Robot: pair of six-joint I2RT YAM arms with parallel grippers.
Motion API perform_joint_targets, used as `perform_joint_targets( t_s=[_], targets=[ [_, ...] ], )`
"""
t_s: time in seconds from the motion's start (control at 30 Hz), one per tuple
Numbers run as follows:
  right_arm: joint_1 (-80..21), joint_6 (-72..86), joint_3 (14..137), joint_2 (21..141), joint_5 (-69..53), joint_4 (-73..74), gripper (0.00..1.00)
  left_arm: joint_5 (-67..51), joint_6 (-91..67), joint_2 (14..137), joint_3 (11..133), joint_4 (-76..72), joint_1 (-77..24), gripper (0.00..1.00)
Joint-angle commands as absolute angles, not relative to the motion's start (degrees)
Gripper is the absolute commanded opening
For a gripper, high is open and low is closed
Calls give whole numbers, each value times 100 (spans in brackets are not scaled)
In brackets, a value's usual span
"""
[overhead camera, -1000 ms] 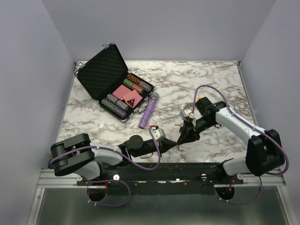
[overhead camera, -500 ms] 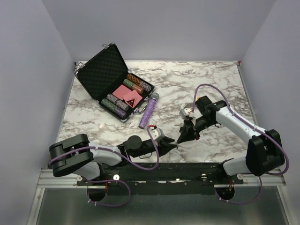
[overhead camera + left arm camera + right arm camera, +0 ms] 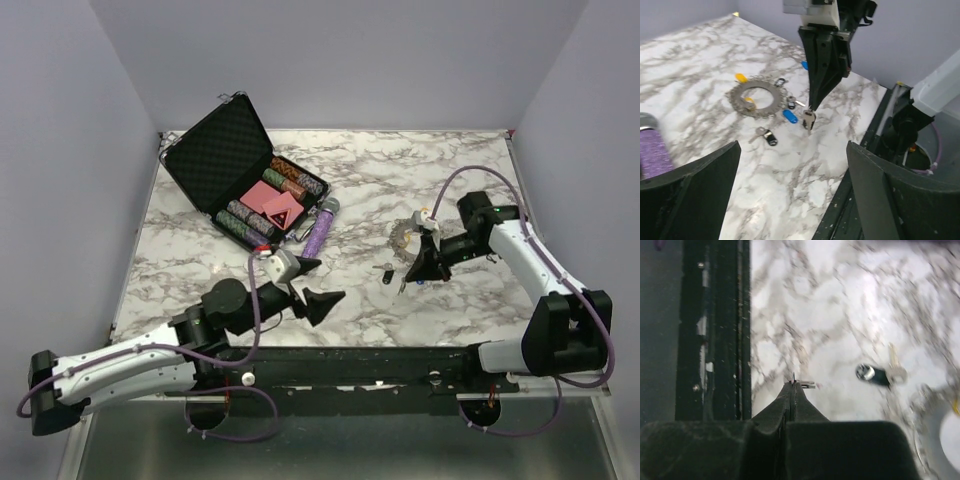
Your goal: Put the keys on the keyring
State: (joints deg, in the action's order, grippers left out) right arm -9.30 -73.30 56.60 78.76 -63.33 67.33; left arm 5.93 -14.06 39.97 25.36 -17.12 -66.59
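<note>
The left claw (image 3: pixel 332 280) stands spread wide with nothing between its dark fingers, hanging over the white, grey-veined marble counter (image 3: pixel 450 180) near its front edge. The right claw (image 3: pixel 812 104) points shallowly down with its jaws pressed together, pinching a small silver key (image 3: pixel 809 120) that dangles from the very tip just above the counter. Just beyond it lies the silver metal keyring (image 3: pixel 735 99), flat on the counter, with small teeth all around its edge. Loose keys lie around the ring: a black-headed key (image 3: pixel 769 137) on the near side, a blue-capped key (image 3: pixel 790 116) beside the dangling one, and a yellow-capped key (image 3: pixel 741 77) on the far side. Well to the left lie a purple glittery tube (image 3: pixel 318 235) and an open black case (image 3: pixel 215 150) of poker chips.
</note>
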Motion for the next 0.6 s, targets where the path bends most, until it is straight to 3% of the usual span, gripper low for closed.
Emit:
perform_joint_targets(
  t_s=[0.0, 0.23, 0.43, 0.57],
  targets=[
    [-37, -6918, 5932, 7656, -5477, 6864, 1, 1344, -1072, 3201, 3163, 983, -6601, 97],
    [1589, -6715, 6205, 7602, -4063, 6961, 1, 1503, -405, 2822, 4069, 2679, -6592, 98],
    [2706, -6803, 6539, 8128, -2832, 7014, 1, 1521, -246, 2426, 3727, 2716, -6601, 98],
    [2786, -6478, 6495, 8577, -1996, 6418, 1, 1380, -202, 2452, 3779, 2795, -6600, 99]
  ],
)
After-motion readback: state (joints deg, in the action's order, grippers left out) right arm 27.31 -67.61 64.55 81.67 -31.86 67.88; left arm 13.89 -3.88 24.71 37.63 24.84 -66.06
